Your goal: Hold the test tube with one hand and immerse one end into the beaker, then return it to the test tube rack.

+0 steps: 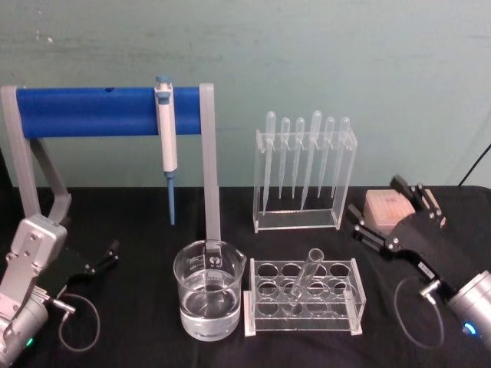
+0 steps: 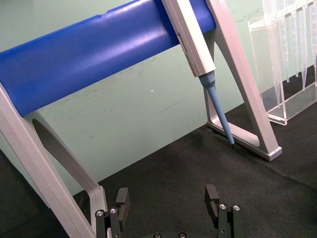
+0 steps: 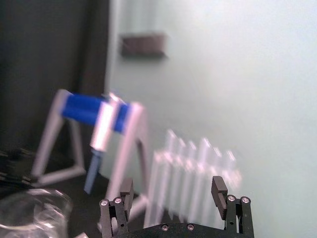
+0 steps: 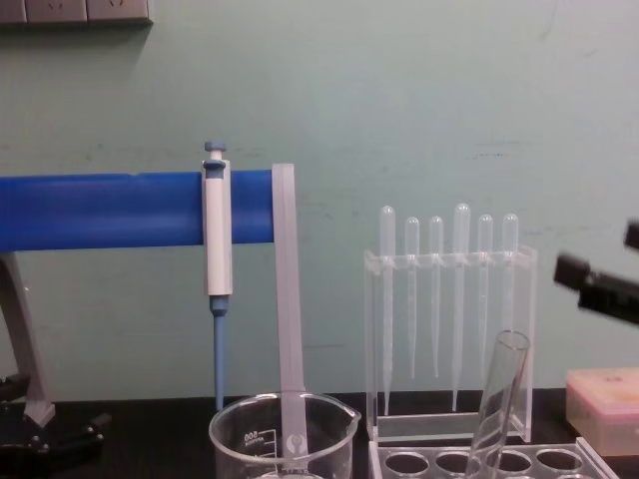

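Test tube leans tilted in the clear rack, just right of the beaker holding water, ungrasped. Right hand released, raised at right, likely heading for the tube. Left hand released, parked left on worktop.

You're looking at a lab bench: a black surface with a pipettor on a blue stand, racked pipettes, a beaker and a tube rack.

Silver cylindrical arms (looped black cables), black screw-studded grippers.
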You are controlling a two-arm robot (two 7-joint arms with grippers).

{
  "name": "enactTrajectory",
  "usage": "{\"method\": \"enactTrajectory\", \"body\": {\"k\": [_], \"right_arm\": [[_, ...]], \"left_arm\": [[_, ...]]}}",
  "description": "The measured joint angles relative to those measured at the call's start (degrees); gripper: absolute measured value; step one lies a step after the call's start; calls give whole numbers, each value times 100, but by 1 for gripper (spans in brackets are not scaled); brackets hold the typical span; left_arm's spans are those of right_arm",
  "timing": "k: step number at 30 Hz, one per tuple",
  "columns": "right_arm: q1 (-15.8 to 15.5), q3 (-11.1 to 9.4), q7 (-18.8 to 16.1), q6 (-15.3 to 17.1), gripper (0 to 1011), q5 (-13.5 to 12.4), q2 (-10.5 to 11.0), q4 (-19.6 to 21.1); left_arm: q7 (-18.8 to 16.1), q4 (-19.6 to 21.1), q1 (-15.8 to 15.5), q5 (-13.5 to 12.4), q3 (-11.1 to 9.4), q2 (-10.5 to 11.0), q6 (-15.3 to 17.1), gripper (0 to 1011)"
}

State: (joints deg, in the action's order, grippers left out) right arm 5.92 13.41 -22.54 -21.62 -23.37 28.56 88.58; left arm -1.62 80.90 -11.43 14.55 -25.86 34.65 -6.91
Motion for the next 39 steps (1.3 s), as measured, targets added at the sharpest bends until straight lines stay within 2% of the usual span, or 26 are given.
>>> {"method": "enactTrajectory", "body": {"k": [1,6,9,11,16,20,22,39], "right_arm": [[-53,-27,228,267,1002,62,-74,-1],[-83,-35,581,740,1002,186,-259,-109],[-99,-37,955,1115,1002,370,-450,-219],[-62,-27,1047,1250,1002,448,-542,-329],[14,-12,1100,1387,1002,558,-662,-503],[41,-25,1064,1357,1002,601,-717,-596],[57,-33,983,1282,1002,606,-730,-640],[52,-23,1012,1326,1002,607,-725,-616]], "left_arm": [[0,0,0,0,0,0,0,1000],[0,0,0,0,0,0,0,1000],[0,0,0,0,1,0,0,1000],[0,0,0,0,0,0,0,1000],[0,0,0,0,0,0,0,1000],[0,0,0,0,0,0,0,1000],[0,0,0,0,0,0,0,1000],[0,0,0,0,0,0,0,1000]]}}
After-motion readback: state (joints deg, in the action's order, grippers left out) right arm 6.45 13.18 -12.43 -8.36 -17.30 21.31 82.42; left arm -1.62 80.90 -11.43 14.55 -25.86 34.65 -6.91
